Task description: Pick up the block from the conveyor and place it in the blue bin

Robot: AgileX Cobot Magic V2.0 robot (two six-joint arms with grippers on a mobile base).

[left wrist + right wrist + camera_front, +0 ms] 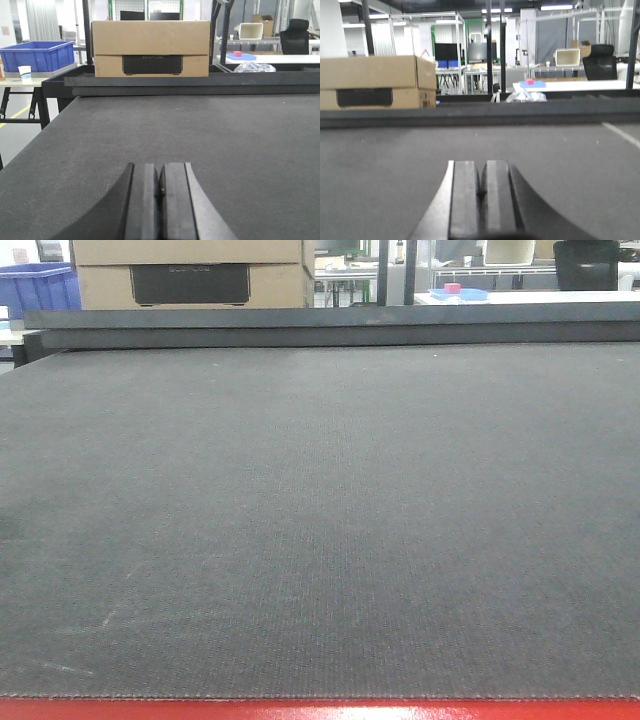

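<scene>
The conveyor (320,520) is a wide dark grey woven belt with a red frame edge (320,710) at the front. No block shows on the belt in any view. A blue bin (39,55) stands on a table beyond the belt's far left corner; it also shows in the front view (38,288). My left gripper (160,172) is shut and empty, low over the belt. My right gripper (481,170) is shut and empty, also low over the belt. Neither gripper shows in the front view.
A cardboard box (151,47) with a black insert stands behind the belt's far edge, also in the front view (190,275). A dark rail (330,325) borders the far side. A white table (570,85) holds a blue and pink item (532,83). A paper cup (24,71) stands by the bin.
</scene>
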